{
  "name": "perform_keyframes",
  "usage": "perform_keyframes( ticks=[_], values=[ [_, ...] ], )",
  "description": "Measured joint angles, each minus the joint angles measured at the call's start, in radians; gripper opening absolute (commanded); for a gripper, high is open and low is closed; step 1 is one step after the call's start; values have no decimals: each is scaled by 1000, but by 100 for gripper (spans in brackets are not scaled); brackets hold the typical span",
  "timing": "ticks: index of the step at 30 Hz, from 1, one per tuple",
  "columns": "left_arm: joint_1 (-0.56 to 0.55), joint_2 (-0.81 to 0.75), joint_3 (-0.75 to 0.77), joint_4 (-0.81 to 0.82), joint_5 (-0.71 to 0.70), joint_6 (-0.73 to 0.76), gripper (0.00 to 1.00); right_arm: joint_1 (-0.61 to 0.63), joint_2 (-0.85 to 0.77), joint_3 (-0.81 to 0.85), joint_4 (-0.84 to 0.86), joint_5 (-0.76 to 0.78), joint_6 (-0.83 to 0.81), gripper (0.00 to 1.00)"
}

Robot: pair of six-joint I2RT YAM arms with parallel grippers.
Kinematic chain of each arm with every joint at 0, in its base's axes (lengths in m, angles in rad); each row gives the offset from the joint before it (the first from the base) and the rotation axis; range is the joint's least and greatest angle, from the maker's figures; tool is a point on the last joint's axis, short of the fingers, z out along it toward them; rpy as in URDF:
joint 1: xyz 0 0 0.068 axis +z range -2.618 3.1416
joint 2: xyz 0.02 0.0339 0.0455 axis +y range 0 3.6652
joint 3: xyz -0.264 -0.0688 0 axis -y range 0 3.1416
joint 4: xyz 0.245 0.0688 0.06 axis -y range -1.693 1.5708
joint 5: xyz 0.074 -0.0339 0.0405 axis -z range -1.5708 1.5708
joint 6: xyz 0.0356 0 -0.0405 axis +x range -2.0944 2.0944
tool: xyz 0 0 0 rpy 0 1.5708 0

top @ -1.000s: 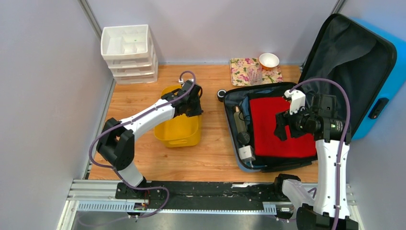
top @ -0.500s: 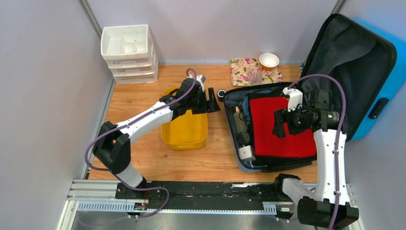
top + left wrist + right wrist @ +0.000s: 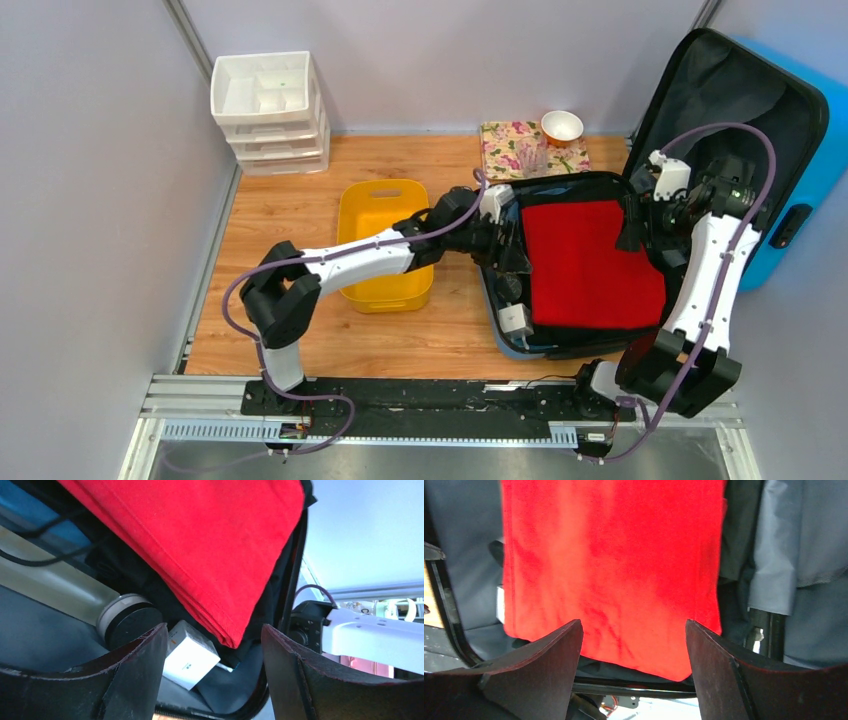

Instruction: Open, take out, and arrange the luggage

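The left gripper [image 3: 214,630] is released and empty. Just ahead of it lie a white box [image 3: 190,657] and a red cloth [image 3: 200,540], inside the open luggage [image 3: 815,150]. The right gripper [image 3: 632,625], also released, hovers above the same cloth. The luggage shell seems stiff, glossy and probably heavy, so better to hold its black rim than the smooth side.

No readable text, small white cardboard box [image 3: 190,661] at seven o'clock inside the glossy blue hard-shell suitcase [image 3: 810,150], tiny dark print, illegible
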Motion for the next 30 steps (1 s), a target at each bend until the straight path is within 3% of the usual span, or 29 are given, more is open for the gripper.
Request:
perform_keyframes(
  ticks=[6,14,20,25,30],
  values=[
    [-27,117,3,40,-49,-91,79,-32,93,1,4,83,-38,75],
    [-47,206,41,151,-72,-166,78,-45,99,-198,12,154,-70,72],
    [-81,298,85,140,-127,-195,80,-45,108,-284,34,183,-75,70],
    [-94,327,143,137,-158,-220,69,-45,110,-307,64,190,-75,70],
    [-98,346,167,174,-148,-238,50,-45,110,-308,66,190,-75,70]
  ],
)
